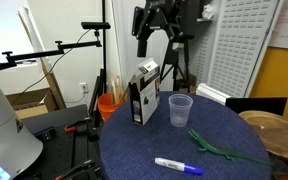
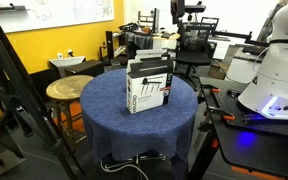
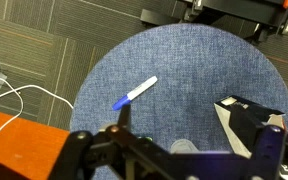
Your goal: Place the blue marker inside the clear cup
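The blue marker [image 1: 179, 166] lies flat on the blue-clothed round table [image 1: 134, 150], near its front edge. In the wrist view the marker [image 3: 134, 94] lies slanted on the cloth. The clear cup [image 1: 180, 110] stands upright and empty beside a black-and-white carton [image 1: 144, 95]. In the wrist view only part of the cup's rim [image 3: 184, 147] shows behind the gripper body. My gripper [image 1: 157, 45] hangs high above the carton and cup, open and empty. Its fingers [image 3: 197, 120] are spread wide in the wrist view. In an exterior view the carton [image 2: 149, 85] hides the cup and the marker.
A green lizard-shaped toy [image 1: 224, 150] lies on the cloth to the right of the marker. An orange bucket [image 1: 109, 105] stands on the floor behind the table. A round wooden stool [image 2: 69, 92] stands beside the table. Tripods and cables surround it.
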